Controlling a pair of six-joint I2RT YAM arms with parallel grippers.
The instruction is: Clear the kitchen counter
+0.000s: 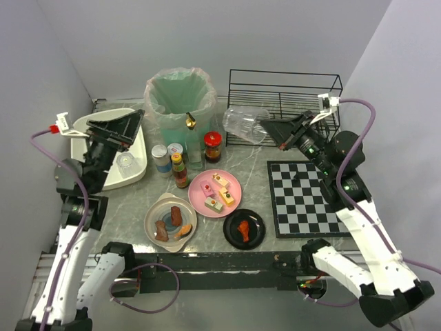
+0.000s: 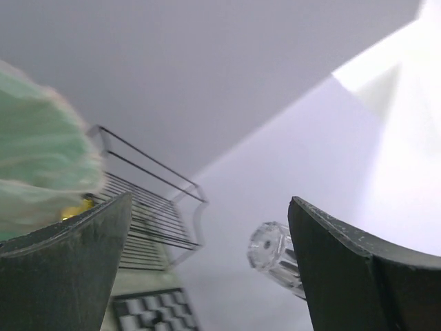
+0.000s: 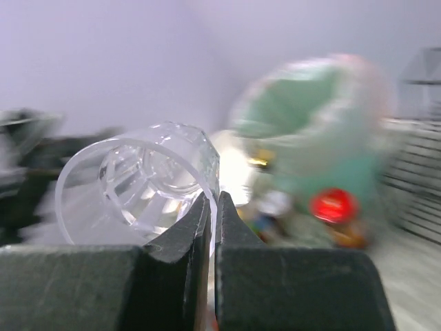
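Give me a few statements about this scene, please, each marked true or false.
1. The right gripper is shut on the clear glass at its rim. True.
2. The left gripper is shut. False: it is open and holds nothing.
3. The pink plate carries food pieces. True.
4. The pink plate sits on the checkered mat. False: it sits on the kitchen counter, beside the mat.

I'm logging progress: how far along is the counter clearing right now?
Apparently done: one small glass sits in the white tub. In hand: the right end effector grips a clear tumbler by its rim. Left: pink plate, bowl, black plate, red-lidded jar and bottles on the counter.
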